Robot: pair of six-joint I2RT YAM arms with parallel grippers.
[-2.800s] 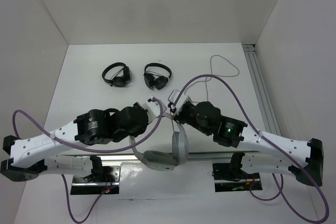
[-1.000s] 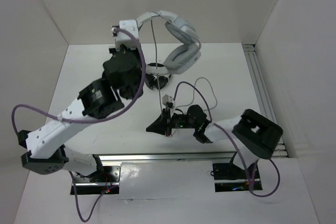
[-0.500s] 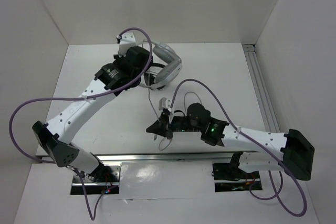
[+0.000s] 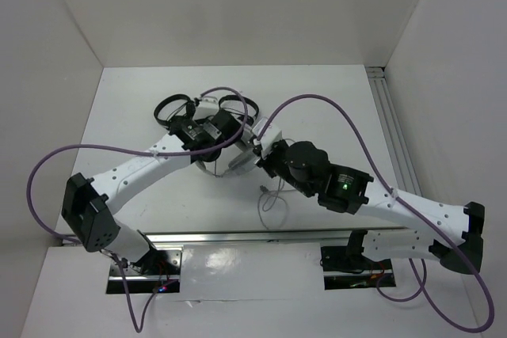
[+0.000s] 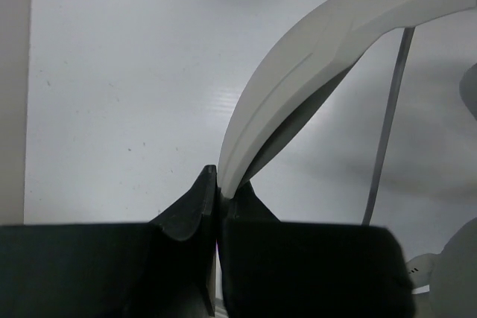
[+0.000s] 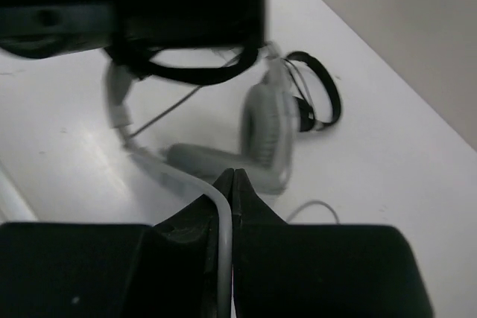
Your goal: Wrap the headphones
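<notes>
One white headset point(image 5: 313, 50), two black headphones point(image 4: 159, 107)

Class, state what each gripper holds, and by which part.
The left gripper pinches the headphones by the headband; the right gripper pinches their thin grey cable.

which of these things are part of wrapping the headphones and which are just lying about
For the job:
- white headphones, headband pinched in the left hand
- their grey cable, pinched in the right hand

Lying about:
- two black headphones at the back of the table
</notes>
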